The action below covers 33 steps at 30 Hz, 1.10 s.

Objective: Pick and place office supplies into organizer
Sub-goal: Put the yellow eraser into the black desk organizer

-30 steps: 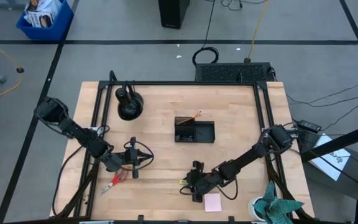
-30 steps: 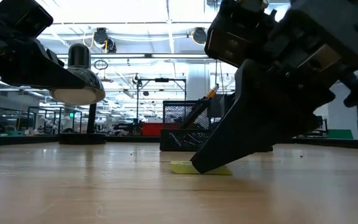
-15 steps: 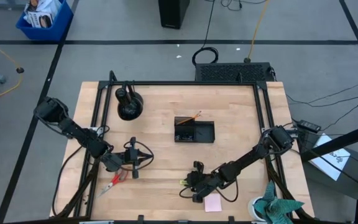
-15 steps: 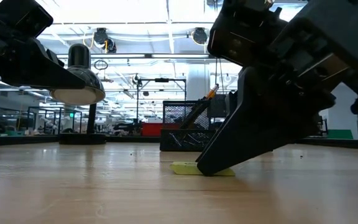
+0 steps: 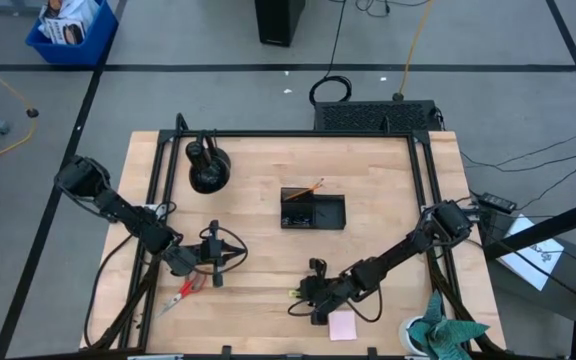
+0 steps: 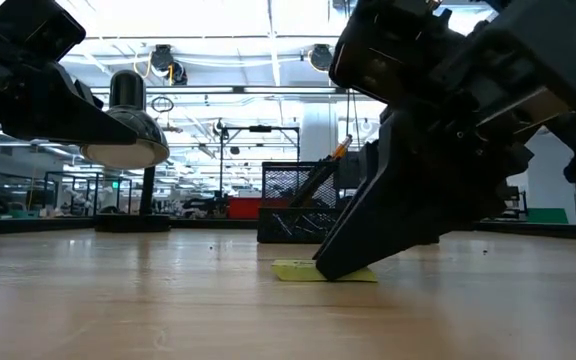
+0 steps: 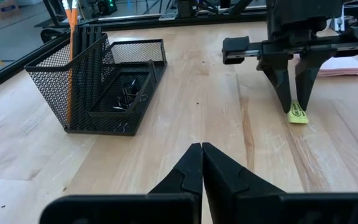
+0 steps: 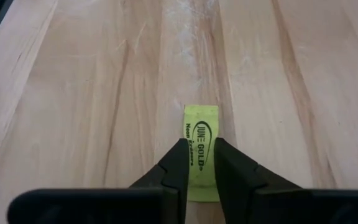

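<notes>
While the right gripper [image 5: 309, 297] sits low near the desk's [image 5: 388, 190] front edge, its two fingers straddle the yellow-green tag [image 8: 201, 144], which lies flat on the wood. Fingers [image 8: 174, 163] are close on either side of the tag, narrow gap; tag not lifted, cannot tell if the pads actually touch it. Low view: fingertip down at the desk surface, right on the tag [image 6: 308, 270]. Left wrist view shows the same thing from across: tag [image 7: 297, 114] at the right gripper's [image 7: 294, 99] tips.

Pink notepad [image 5: 343, 325] just beside that gripper, nearer the front edge, flat. Teal cloth [image 5: 446, 333] at the front right corner.

Red-handled scissors [image 5: 180, 294] lie near the front left part of the desk, just in front of the left gripper [image 5: 230, 256]. Left gripper hovers over the left-middle of the desk, fingers [image 7: 191, 168] clenched together, holding nothing.

Organizer [image 5: 312, 210] farther back, around desk centre, well apart from both grippers. Orange pencil [image 7: 71, 56] stands tilted in its tall end compartment with black pens [image 7: 92, 37] next to it; tiny black clips [image 7: 126, 96] in a low compartment.

Round black dome-shaped object [image 5: 208, 167] near the back left corner.
</notes>
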Motion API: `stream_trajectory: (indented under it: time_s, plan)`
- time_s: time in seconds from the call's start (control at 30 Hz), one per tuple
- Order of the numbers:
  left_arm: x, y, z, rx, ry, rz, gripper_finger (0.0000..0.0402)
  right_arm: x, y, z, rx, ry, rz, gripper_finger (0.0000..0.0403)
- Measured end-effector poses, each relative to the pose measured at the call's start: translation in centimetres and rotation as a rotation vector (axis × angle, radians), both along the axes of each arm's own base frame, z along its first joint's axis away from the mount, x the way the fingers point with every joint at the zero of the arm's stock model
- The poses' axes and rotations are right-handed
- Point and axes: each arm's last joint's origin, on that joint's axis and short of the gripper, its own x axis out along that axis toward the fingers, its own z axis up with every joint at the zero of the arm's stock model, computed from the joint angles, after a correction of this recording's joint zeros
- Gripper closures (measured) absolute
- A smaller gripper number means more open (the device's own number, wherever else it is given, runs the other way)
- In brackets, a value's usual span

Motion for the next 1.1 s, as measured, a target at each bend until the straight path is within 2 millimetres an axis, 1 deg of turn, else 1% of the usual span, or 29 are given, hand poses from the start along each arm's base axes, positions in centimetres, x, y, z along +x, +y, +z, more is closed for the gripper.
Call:
stream_trajectory:
  time_s: [0.17, 0.33, 0.5, 0.6, 0.73, 0.8, 0.97, 1.1]
  plan:
    - [0.0, 0.0, 0.0, 0.0, 0.0, 0.0, 0.0385, 1.3, 0.7, 2.1, -0.04, -0.038, 0.076, 0.035]
    - [0.0, 0.0, 0.0, 0.0, 0.0, 0.0, 0.0385, 2.3, 1.3, 3.9, -0.122, -0.019, 0.126, 0.035]
    - [0.0, 0.0, 0.0, -0.001, 0.0, 0.0, 0.0385, 3.0, 1.3, 5.1, -0.199, 0.004, 0.099, 0.0349]
    - [0.0, 0.0, 0.0, -0.003, 0.0, 0.001, 0.0385, 3.5, 1.1, 5.9, -0.234, -0.011, 0.087, 0.0349]
    - [0.0, 0.0, 0.0, -0.003, 0.0, 0.001, 0.0385, 4.0, 0.4, 7.0, -0.25, -0.039, 0.079, 0.0349]
    - [0.0, 0.0, 0.0, -0.004, 0.0, 0.001, 0.0385, 4.0, -0.3, 7.9, -0.298, -0.053, 0.048, 0.0349]
    - [0.0, 0.0, 0.0, -0.003, 0.0, 0.001, 0.0385, 3.6, -2.3, 10.6, -0.486, -0.093, -0.049, 0.0349]
    - [0.0, 0.0, 0.0, -0.003, 0.001, 0.001, 0.0385, 3.8, -4.6, 12.5, -0.507, -0.1, -0.09, 0.0349]
